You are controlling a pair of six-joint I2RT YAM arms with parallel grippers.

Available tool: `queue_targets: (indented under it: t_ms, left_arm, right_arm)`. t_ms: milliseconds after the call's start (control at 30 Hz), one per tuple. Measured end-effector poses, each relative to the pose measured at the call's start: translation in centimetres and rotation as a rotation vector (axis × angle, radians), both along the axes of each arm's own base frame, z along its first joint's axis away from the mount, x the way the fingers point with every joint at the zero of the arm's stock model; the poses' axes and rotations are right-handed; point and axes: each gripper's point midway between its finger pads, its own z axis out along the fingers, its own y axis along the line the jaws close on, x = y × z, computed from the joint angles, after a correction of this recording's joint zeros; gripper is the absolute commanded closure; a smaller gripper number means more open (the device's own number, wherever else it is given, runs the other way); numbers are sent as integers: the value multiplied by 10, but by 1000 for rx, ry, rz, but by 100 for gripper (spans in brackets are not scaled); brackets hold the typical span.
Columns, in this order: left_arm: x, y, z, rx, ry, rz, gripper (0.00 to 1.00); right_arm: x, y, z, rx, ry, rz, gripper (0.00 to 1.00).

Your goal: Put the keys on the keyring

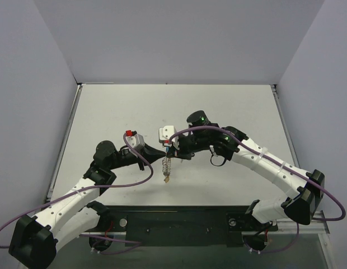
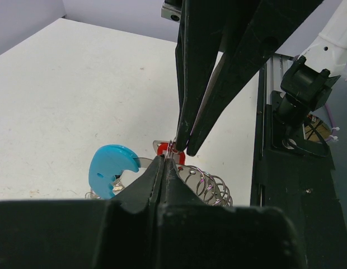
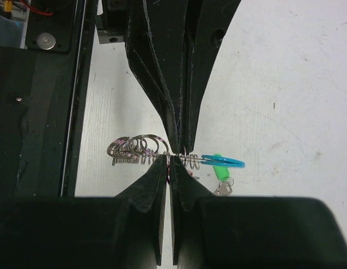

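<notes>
Both arms reach in over the white desk [image 1: 106, 112], meeting mid-width, nearer its front edge. The left gripper [image 1: 160, 152] is clamped tight on the keyring [image 1: 167, 167], a silvery metal chain loop with a curved light-blue plastic tag, coils dangling. The right gripper [image 1: 172, 150], tip to tip with it, seems to pinch the red-tagged key [image 2: 164, 148]. The green-tagged key [image 3: 220, 171] hangs beside the blue tag.
</notes>
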Motion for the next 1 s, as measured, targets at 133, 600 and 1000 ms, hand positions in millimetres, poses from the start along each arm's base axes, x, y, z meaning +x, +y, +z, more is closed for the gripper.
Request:
queue_targets:
  t_ms: [133, 600, 1000]
  left_arm:
    - [0, 0, 0, -2, 7, 0, 100]
    - [-1, 0, -1, -2, 22, 0, 100]
    - [0, 0, -5, 6, 35, 2, 100]
  right_arm:
    - [-1, 0, -4, -11, -13, 6, 100]
    - [0, -1, -11, -14, -54, 16, 100]
    - [0, 0, -16, -15, -56, 15, 100]
